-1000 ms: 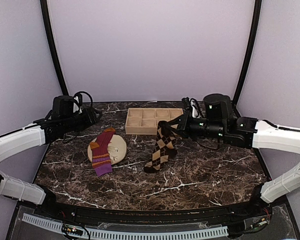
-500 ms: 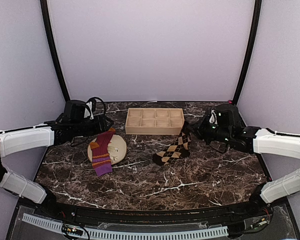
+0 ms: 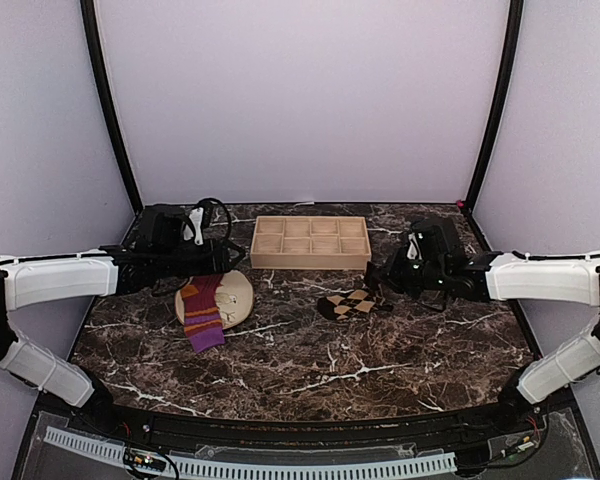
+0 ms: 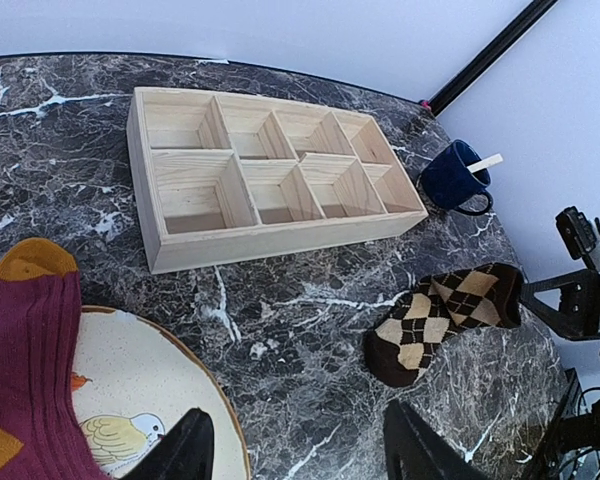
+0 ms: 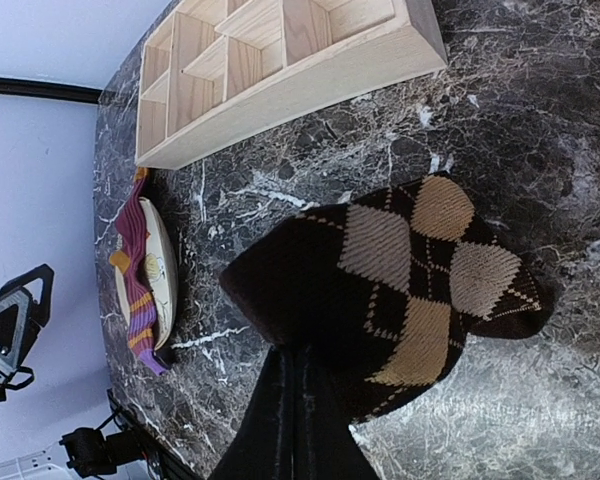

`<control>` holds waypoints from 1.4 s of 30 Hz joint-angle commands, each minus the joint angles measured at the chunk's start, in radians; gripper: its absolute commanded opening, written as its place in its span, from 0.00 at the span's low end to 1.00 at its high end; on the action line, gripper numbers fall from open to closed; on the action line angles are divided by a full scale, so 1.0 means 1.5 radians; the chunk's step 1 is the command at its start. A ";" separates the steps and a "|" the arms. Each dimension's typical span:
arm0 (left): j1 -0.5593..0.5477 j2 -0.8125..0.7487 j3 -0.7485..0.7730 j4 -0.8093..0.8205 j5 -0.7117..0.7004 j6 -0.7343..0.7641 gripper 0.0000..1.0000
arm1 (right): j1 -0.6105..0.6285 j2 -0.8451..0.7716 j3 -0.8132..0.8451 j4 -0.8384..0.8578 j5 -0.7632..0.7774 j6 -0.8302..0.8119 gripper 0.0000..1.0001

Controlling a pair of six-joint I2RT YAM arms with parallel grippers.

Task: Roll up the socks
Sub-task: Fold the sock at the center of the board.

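Right gripper [image 5: 288, 372] is pinched tight on the dark edge of the argyle sock [image 5: 410, 280]. That sock lies partly on the surface [image 3: 380, 360], one end held up, straight ahead of the fingertips and near the front of the tray [image 4: 250, 180]. Left gripper [image 4: 300, 450] hangs with jaws spread and nothing between them, over the rim of the plate [image 4: 130, 380]. The purple sock [image 4: 25, 360] lies draped across the plate, just beside that gripper, untouched.
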 commanded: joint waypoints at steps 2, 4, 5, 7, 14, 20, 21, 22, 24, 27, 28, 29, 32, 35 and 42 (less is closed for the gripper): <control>-0.007 -0.007 0.006 0.016 0.011 0.017 0.60 | 0.003 0.045 0.043 0.013 -0.029 -0.035 0.00; -0.008 -0.009 0.007 0.015 0.010 0.018 0.60 | 0.012 0.063 0.056 0.015 -0.031 -0.038 0.00; -0.009 -0.010 0.006 0.015 0.009 0.019 0.60 | 0.016 0.073 0.066 0.014 -0.032 -0.041 0.00; -0.010 -0.011 0.008 0.015 0.009 0.020 0.60 | 0.025 0.093 0.085 0.010 -0.034 -0.045 0.00; -0.010 -0.008 0.011 0.017 0.013 0.021 0.60 | 0.042 0.152 0.126 0.019 -0.043 -0.046 0.00; -0.011 -0.005 0.009 0.017 0.013 0.022 0.60 | 0.054 0.203 0.144 0.034 -0.053 -0.042 0.01; -0.011 -0.005 0.010 0.018 0.013 0.022 0.60 | 0.056 0.209 0.145 0.038 -0.056 -0.041 0.01; -0.011 -0.005 0.011 0.018 0.013 0.022 0.60 | 0.058 0.214 0.146 0.042 -0.060 -0.040 0.02; -0.011 -0.006 0.011 0.018 0.012 0.022 0.60 | 0.062 0.223 0.149 0.049 -0.067 -0.039 0.06; -0.012 -0.005 0.012 0.017 0.012 0.021 0.60 | 0.068 0.232 0.157 0.054 -0.081 -0.044 0.16; -0.012 -0.005 0.011 0.017 0.012 0.020 0.60 | 0.070 0.230 0.162 0.052 -0.081 -0.048 0.19; -0.012 -0.005 0.012 0.017 0.012 0.020 0.60 | 0.072 0.228 0.167 0.047 -0.081 -0.053 0.23; -0.017 -0.003 0.017 0.017 0.013 0.019 0.60 | 0.076 0.217 0.173 0.034 -0.077 -0.065 0.33; -0.023 0.001 0.026 0.014 0.011 0.024 0.60 | 0.077 0.198 0.167 0.020 -0.059 -0.075 0.33; -0.071 0.046 0.080 -0.003 0.008 0.060 0.60 | 0.051 0.140 0.133 -0.049 0.046 -0.133 0.34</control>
